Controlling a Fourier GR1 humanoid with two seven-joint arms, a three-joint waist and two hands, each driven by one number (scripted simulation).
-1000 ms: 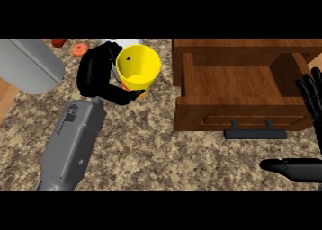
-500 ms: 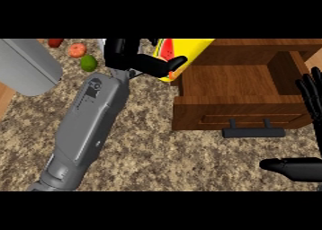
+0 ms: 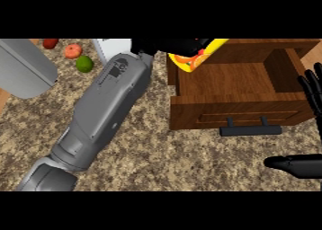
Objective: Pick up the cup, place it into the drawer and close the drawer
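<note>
Two hands show: the left hand (image 3: 169,45), top centre, curls round the yellow cup (image 3: 202,57), seemingly tilted over the open drawer's (image 3: 237,81) upper left corner. The right hand (image 3: 318,90) rests at right, fingers straight and apart.

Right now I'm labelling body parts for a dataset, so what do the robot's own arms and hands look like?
The left forearm is a long grey casing with rounded segments, a bulkier joint near the lower edge and small dark markings near the wrist. The left hand is black. The right hand is also black, with slim segmented fingers and a thick rounded thumb. No cables or sleeves show.
</note>
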